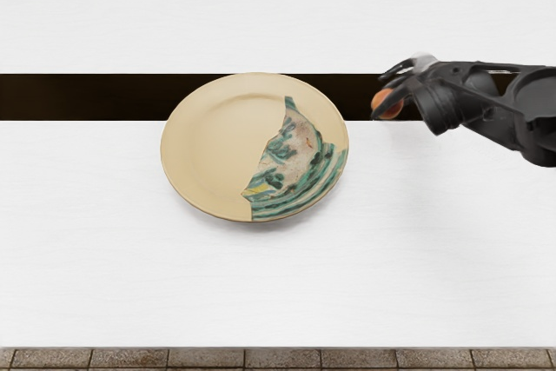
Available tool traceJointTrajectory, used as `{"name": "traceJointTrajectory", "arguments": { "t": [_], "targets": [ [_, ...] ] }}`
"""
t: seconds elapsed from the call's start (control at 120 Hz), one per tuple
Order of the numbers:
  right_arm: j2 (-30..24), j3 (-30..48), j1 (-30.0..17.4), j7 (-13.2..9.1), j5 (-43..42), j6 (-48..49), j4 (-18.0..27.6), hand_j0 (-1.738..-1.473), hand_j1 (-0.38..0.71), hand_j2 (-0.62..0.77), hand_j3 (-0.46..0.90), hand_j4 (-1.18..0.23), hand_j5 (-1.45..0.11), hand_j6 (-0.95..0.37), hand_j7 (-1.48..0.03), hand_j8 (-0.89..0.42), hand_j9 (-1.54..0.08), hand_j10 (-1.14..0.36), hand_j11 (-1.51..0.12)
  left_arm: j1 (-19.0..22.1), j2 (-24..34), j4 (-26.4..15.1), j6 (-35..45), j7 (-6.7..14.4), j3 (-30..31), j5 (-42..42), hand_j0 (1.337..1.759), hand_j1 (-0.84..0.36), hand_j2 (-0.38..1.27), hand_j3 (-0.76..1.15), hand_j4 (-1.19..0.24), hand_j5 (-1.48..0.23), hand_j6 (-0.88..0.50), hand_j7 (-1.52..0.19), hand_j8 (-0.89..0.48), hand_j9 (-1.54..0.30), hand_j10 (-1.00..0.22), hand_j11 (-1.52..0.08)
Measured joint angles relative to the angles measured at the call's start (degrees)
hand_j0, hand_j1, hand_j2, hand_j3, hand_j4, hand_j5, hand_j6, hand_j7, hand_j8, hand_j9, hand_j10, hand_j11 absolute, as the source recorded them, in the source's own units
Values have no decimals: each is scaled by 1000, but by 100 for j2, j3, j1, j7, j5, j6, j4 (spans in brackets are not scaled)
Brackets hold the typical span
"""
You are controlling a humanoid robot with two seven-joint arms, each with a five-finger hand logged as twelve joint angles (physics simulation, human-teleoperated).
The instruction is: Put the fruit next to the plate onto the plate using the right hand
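From my head camera I look down at a slant on a white table. A dark band runs across it from left to right, a little above the middle of the view.

1 round plate lies flat near the middle of the table, its far rim overlapping the dark band. Most of it is plain pale yellow. Its right portion carries a painted patch of green, teal and pink with curved stripes along the rim.

The right arm, black and bulky, comes in from the right edge at the height of the dark band. Its right hand reaches toward the plate, and the dark fingers are curled around a small orange fruit, which shows between them. The fruit sits to the right of the plate, near its rim but clear of it, not on the plate. I cannot tell whether the fruit rests on the table or is lifted off it.

A strip of tiled floor shows along the bottom edge.
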Motion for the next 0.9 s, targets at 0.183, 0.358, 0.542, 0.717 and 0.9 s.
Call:
{"name": "traceJointTrajectory", "arguments": {
  "t": [0.183,0.358,0.542,0.717,0.9],
  "targets": [
    [367,126,219,1,198,1,229,-1655,269,588,0,-862,-1154,-682,-1132,-463,-1154,-595,-1143,0,0,0,0,0,0,0,1658,60,48,0,-241,-313,-241,-313,-241,-313,-241,-313],
    [767,141,385,4,338,0,229,-1657,311,594,0,-861,-1161,-637,-1134,-427,-1154,-554,-1147,0,0,0,0,0,0,0,1658,60,48,0,-241,-313,-241,-313,-241,-313,-241,-313],
    [1325,111,417,3,350,3,-92,-1657,313,569,0,-858,-1168,-633,-1134,-411,-1163,-542,-1151,0,0,0,0,0,0,0,1658,60,48,0,-241,-313,-241,-313,-241,-313,-241,-313],
    [1901,97,382,1,297,5,-563,-1656,275,513,0,-857,-1169,-657,-1134,-436,-1173,-561,-1161,0,0,0,0,0,0,0,1658,60,48,0,-241,-313,-241,-313,-241,-313,-241,-313],
    [2165,41,316,4,270,3,-819,-1656,243,525,0,-861,-1160,-709,-1134,-497,-1176,-634,-1176,0,0,0,0,0,0,0,1658,60,48,0,-241,-313,-241,-313,-241,-313,-241,-313]
  ]
}}
